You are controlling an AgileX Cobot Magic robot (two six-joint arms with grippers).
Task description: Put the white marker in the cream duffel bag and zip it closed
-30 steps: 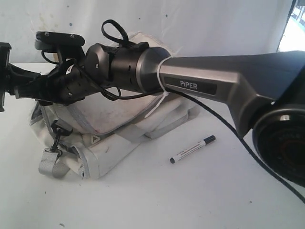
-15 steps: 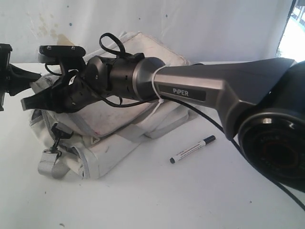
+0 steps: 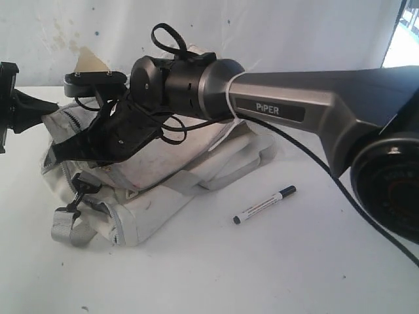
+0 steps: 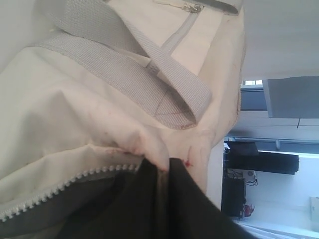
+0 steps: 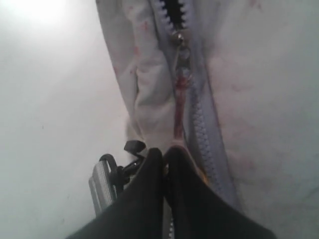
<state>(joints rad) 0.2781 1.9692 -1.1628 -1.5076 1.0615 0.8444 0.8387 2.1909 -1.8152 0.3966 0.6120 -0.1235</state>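
The white marker (image 3: 265, 205) lies on the table to the right of the cream duffel bag (image 3: 177, 170), outside it. My right gripper (image 3: 59, 152) reaches across to the bag's left end. In the right wrist view this gripper (image 5: 164, 152) is shut on the reddish zipper pull (image 5: 178, 99), which hangs from the slider (image 5: 178, 37). The teeth are parted beyond the slider. My left gripper (image 4: 163, 167) is shut on a pinch of the bag's fabric (image 4: 75, 114) beside the open zipper (image 4: 65, 186). In the exterior view the left gripper (image 3: 46, 106) is at the far left.
A grey webbing strap with a black clip (image 3: 72, 219) hangs at the bag's near left corner, and it also shows under the right gripper as the strap clip (image 5: 107, 174). The right arm (image 3: 294, 108) spans the scene above the bag. A white wall stands close behind.
The right gripper has gone from open to shut on the zipper pull and shifted right and down onto the bag. The bag's left end has hardly changed. The marker has not moved.
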